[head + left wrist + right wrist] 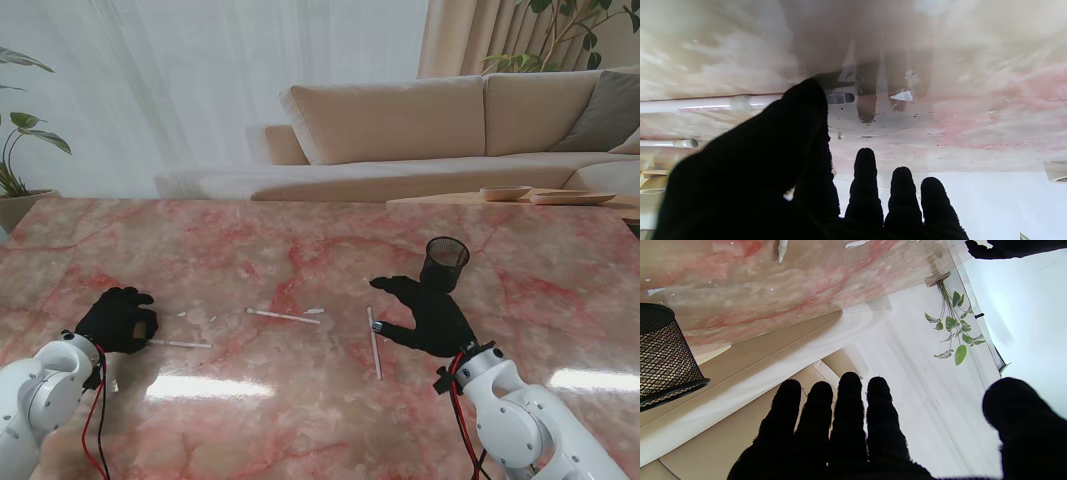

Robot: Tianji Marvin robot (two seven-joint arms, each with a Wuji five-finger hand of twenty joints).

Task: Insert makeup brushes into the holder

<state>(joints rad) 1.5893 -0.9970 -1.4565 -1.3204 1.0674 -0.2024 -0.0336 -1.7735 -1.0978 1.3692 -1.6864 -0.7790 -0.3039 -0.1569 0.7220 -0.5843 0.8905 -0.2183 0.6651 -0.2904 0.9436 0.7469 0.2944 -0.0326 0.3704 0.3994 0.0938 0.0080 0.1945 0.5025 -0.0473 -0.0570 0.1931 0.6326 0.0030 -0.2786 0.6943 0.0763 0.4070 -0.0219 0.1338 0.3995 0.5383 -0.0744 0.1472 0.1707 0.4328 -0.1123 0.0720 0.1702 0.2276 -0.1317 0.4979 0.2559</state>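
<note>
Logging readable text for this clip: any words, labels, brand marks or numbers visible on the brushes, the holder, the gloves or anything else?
None can be read in any view.
Black mesh holder: no label showing.
White makeup brushes: handles look plain; any print is too small to tell.
Left robot hand and right robot hand: plain black gloves, no marking.

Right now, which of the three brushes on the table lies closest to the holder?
The brush by the right hand, lying lengthwise toward me just left of the mesh holder. The middle brush and the one at the left hand lie crosswise, farther left.
</note>
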